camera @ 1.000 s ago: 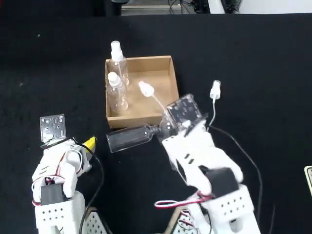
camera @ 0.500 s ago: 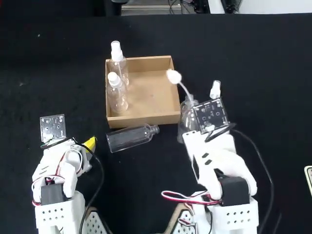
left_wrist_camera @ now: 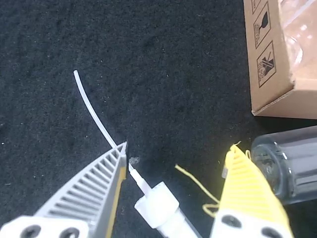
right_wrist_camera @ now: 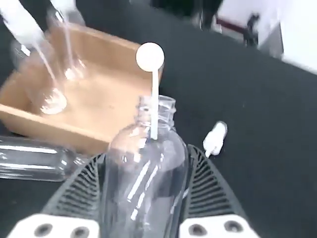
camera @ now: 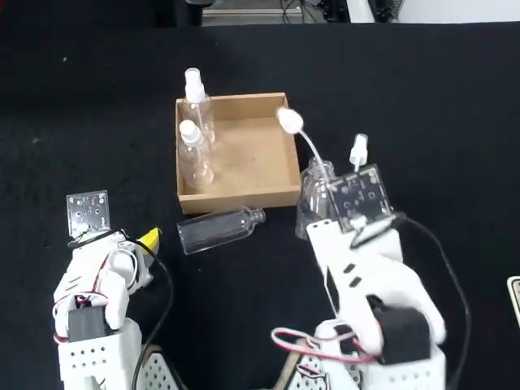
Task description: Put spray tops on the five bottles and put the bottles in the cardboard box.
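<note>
Since a second ago the right gripper (right_wrist_camera: 146, 152) has swung its clear plastic bottle (right_wrist_camera: 141, 198) from over the front wall of the cardboard box (camera: 252, 154) to just beside the box's right side. There it stands upright and has hardly shifted in the last half second. The left arm has kept still. The black ribbed fingers pinch the bottle's round body. A white spray top (right_wrist_camera: 150, 56) rides high above the threaded neck, with its thin tube inside. The left gripper (left_wrist_camera: 178, 148), one finger grey and one yellow, is spread around a second spray top (left_wrist_camera: 158, 203) lying on the fuzzy black table (left_wrist_camera: 173, 59). Two capped bottles (camera: 195, 160) (camera: 196, 104) stand in the box, and an open bottle (camera: 218, 231) lies before it. Black framed pictograms (left_wrist_camera: 265, 29) mark the box's side.
</note>
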